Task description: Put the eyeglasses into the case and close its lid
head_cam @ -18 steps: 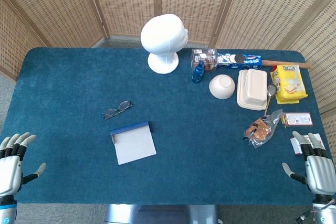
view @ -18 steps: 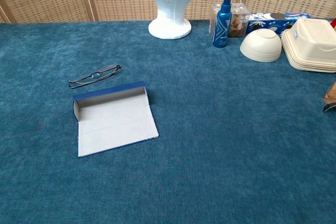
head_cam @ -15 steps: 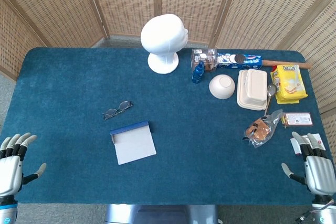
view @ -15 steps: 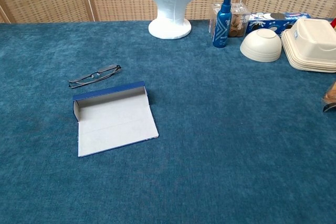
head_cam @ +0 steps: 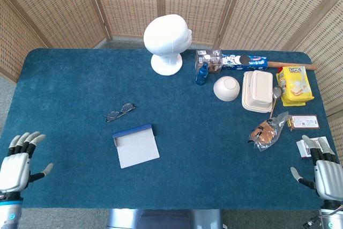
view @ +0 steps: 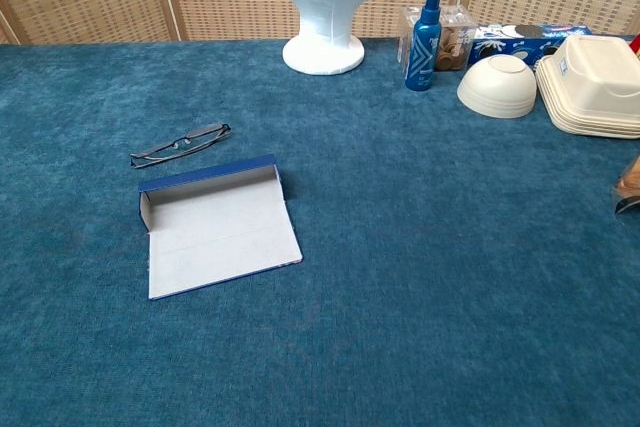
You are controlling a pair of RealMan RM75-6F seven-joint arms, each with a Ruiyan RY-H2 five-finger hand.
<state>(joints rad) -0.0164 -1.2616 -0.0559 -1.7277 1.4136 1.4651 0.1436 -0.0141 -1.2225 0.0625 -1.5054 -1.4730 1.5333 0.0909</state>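
Dark-framed eyeglasses (head_cam: 119,112) (view: 180,144) lie folded on the blue table, left of centre. Just in front of them a blue case (head_cam: 135,145) (view: 215,230) lies open, its white inside facing up and its lid flat toward me. My left hand (head_cam: 19,163) hovers at the near left corner, fingers spread and empty, well away from the glasses. At the near right corner my right hand (head_cam: 326,175) is also open and empty. Neither hand shows in the chest view.
A white foam head (head_cam: 167,42) stands at the back centre. To the right are a blue spray bottle (head_cam: 202,73), an upturned bowl (head_cam: 226,88), a foam box (head_cam: 257,91), a yellow packet (head_cam: 294,85), a bagged snack (head_cam: 266,131) and a spoon (head_cam: 275,98).
My left hand has moved a little to the right and away from the near table edge; my right hand has barely moved. The glasses and case have not moved.
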